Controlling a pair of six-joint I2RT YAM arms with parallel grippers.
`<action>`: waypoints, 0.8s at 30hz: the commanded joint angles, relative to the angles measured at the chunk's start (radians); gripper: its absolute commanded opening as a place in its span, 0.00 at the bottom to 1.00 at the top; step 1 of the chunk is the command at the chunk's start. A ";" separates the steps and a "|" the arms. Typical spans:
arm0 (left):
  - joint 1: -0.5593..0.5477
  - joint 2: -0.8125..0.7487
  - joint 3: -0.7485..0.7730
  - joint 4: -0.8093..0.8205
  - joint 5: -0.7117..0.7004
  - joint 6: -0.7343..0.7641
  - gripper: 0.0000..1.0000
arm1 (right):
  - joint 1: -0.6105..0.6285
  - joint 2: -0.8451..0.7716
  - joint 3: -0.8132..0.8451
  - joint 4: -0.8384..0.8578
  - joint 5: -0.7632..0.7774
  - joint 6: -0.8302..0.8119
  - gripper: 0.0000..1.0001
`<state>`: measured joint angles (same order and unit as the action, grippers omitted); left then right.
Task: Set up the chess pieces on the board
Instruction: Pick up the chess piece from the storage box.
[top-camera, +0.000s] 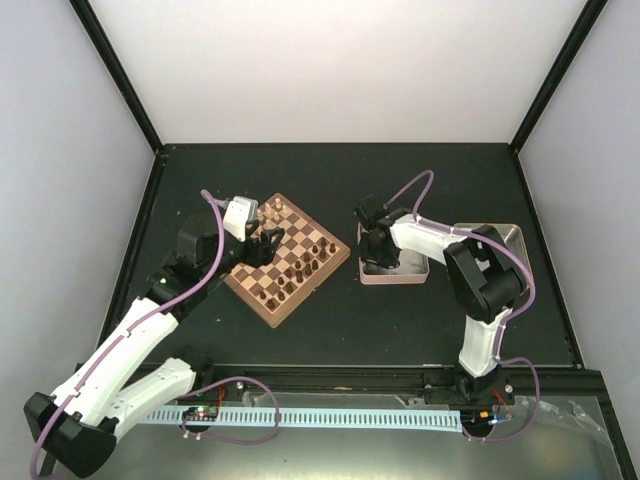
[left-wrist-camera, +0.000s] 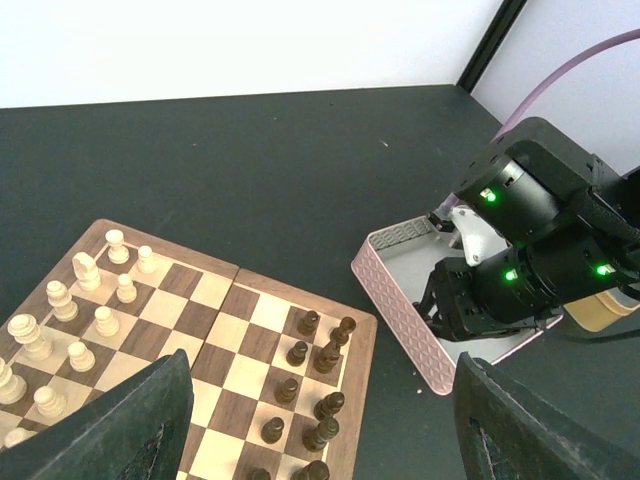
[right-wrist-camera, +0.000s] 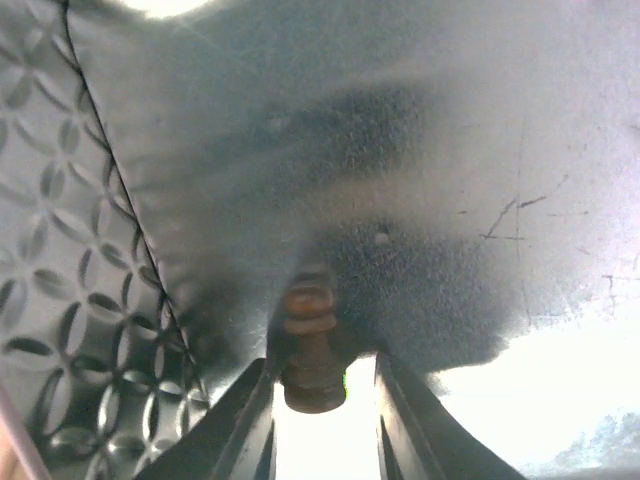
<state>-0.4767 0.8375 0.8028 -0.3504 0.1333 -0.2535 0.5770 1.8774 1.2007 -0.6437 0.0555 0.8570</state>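
Observation:
The board (top-camera: 312, 292) lies at an angle left of centre. Several dark chess pieces (top-camera: 305, 265) stand along its right side, and pale pieces (top-camera: 275, 210) stand along its far left side. My left gripper (top-camera: 262, 245) hovers above the board's far left part, open and holding nothing. In the left wrist view the dark chess pieces (left-wrist-camera: 320, 370) show between its wide-set fingers (left-wrist-camera: 110, 420). My right gripper (top-camera: 378, 250) reaches down into a pink-walled tin (top-camera: 395, 272). One dark piece (right-wrist-camera: 312, 345) lies between its fingers, against the left one, with a gap to the right one.
A second silvery tin (top-camera: 505, 240) sits behind the right arm's elbow. The patterned tin wall (right-wrist-camera: 60, 250) rises close on the left of the right gripper. Black rails bound the dark table, with white walls behind.

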 joint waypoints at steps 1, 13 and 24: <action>0.007 -0.008 -0.008 0.007 -0.011 0.008 0.73 | 0.008 0.028 0.015 -0.047 0.060 -0.016 0.26; 0.007 -0.005 -0.005 0.008 -0.009 0.003 0.73 | 0.011 0.036 0.019 -0.004 0.126 -0.091 0.16; 0.007 0.020 -0.010 0.036 0.058 -0.036 0.73 | 0.011 -0.208 -0.151 0.289 0.162 -0.270 0.13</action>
<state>-0.4767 0.8421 0.7940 -0.3481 0.1413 -0.2646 0.5838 1.8038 1.1072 -0.5255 0.1768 0.6830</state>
